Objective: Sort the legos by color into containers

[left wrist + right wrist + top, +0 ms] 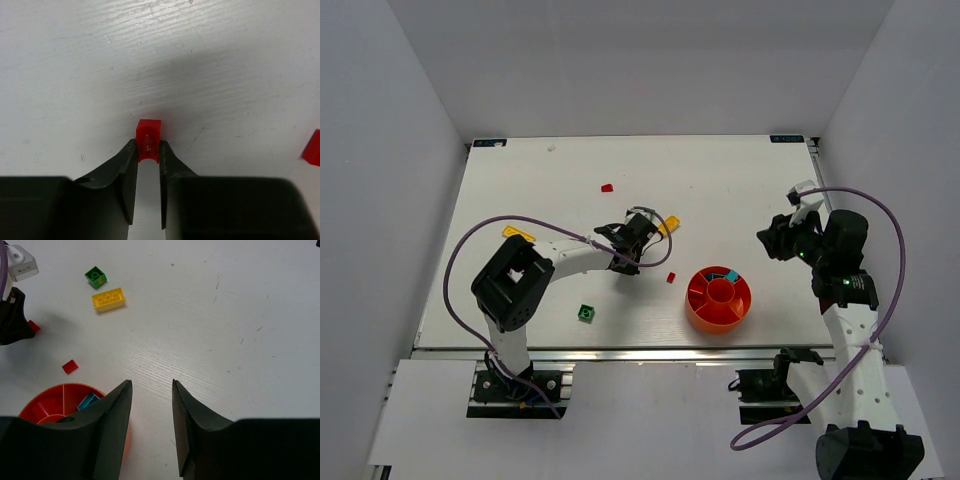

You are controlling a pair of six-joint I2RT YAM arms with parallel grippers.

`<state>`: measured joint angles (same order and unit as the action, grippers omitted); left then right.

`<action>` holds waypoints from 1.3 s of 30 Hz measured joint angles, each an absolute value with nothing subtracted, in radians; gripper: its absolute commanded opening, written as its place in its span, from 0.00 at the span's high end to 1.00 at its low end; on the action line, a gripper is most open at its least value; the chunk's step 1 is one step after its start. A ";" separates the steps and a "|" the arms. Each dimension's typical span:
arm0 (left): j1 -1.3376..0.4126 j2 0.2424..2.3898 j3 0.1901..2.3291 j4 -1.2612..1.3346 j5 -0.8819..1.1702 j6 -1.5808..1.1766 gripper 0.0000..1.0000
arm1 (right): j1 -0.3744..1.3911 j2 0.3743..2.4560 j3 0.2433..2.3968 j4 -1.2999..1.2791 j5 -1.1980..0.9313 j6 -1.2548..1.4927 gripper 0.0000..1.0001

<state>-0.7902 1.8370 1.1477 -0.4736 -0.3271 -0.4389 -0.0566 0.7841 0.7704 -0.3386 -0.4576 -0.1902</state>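
Note:
My left gripper (635, 240) (148, 150) is shut on a small red lego (148, 136), held low over the white table; I cannot tell whether it touches the surface. A second red lego (312, 147) (671, 277) lies to its right. The round orange-red tray (718, 297) (55, 402) holds a cyan lego (731, 275) (88, 401). My right gripper (775, 240) (150, 385) is open and empty, above the table to the right of the tray. A yellow brick (108, 299) and a green brick (95, 276) lie side by side farther off.
Loose on the table are a red lego (607, 187) at the back, a yellow plate (518, 233) at the left, a yellow brick (668, 224) by my left gripper and a green brick (586, 313) near the front edge. White walls enclose the table.

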 measured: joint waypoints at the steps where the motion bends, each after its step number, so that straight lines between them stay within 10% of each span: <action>1: -0.790 1.837 1.148 -0.472 -0.329 -0.442 0.79 | -0.059 0.783 0.770 -0.339 -0.463 -0.191 0.59; 8: -0.792 1.778 1.115 -0.427 -0.295 -0.379 0.92 | -0.073 0.756 0.770 -0.348 -0.498 -0.197 0.62; 16: -0.815 1.414 0.968 -0.176 0.310 -0.246 0.92 | -0.078 0.719 0.770 -0.371 -0.562 -0.229 0.77; 24: -0.879 1.487 1.013 -0.080 0.562 -0.269 0.89 | -0.078 0.721 0.768 -0.398 -0.581 -0.240 0.77; 39: -0.949 1.620 1.082 -0.082 0.541 -0.291 0.46 | -0.079 0.732 0.768 -0.418 -0.591 -0.244 0.77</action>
<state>-0.9493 1.6196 1.0824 -0.0818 0.5411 -0.2909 -0.0788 0.7322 0.7685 -0.4175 -0.5911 -0.2436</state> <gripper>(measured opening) 0.523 0.231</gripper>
